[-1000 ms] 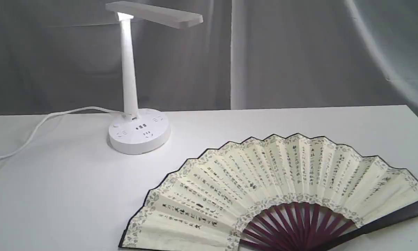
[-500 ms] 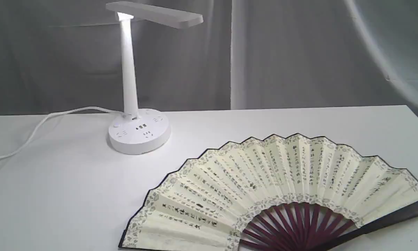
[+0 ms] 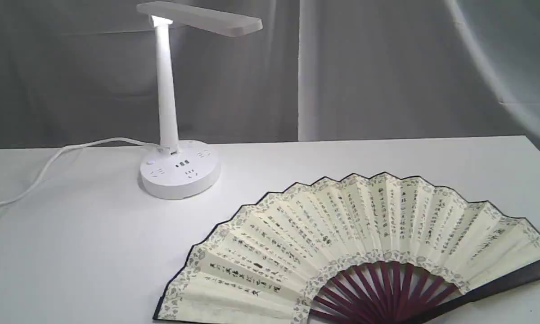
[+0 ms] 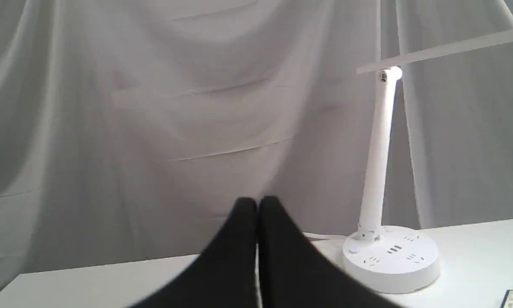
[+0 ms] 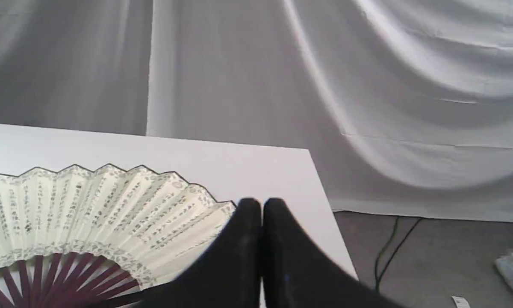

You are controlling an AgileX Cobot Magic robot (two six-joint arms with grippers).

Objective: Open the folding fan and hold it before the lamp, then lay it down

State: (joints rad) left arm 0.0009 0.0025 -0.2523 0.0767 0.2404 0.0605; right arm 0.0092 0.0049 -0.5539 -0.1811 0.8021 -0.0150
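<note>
The folding fan [image 3: 342, 238] lies spread open and flat on the white table [image 3: 94, 252] at the front right, cream leaf up, maroon ribs toward the front edge. It also shows in the right wrist view, the fan [image 5: 89, 214] beside my right gripper [image 5: 261, 205], which is shut and holds nothing. The white lamp [image 3: 171, 135] stands at the back left with its bar head lit. In the left wrist view the lamp [image 4: 380, 179] rises beyond my left gripper [image 4: 257, 204], shut and empty. Neither gripper appears in the exterior view.
The lamp's white cord [image 3: 49, 166] trails off the table to the left. Grey curtains [image 3: 364, 67] hang behind. The table's right edge [image 5: 325, 201] drops to a floor with dark cables [image 5: 389, 248].
</note>
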